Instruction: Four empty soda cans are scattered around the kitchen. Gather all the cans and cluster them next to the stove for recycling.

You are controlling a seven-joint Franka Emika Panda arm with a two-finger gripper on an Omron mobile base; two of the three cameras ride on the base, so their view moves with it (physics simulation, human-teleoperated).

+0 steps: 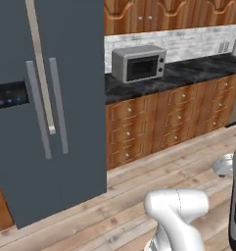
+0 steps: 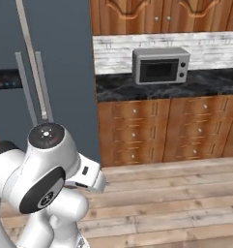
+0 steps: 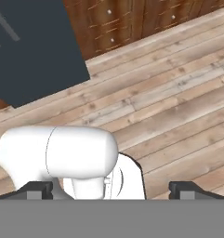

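No cans ahead of us, and the end effector (image 3: 111, 190) hangs spread wide and empty over the wood floor (image 3: 178, 93).

We face the grey fridge (image 1: 46, 98) and a run of black table (image 1: 188, 73) carrying a silver toaster oven (image 1: 139, 63); we see no red soda cans and no stove from here, so where they lie we cannot tell. The risk, as we judge it: driving on blind, clipping the fridge or the drawers (image 2: 152, 131) with the folded arm, or searching the wrong stretch.
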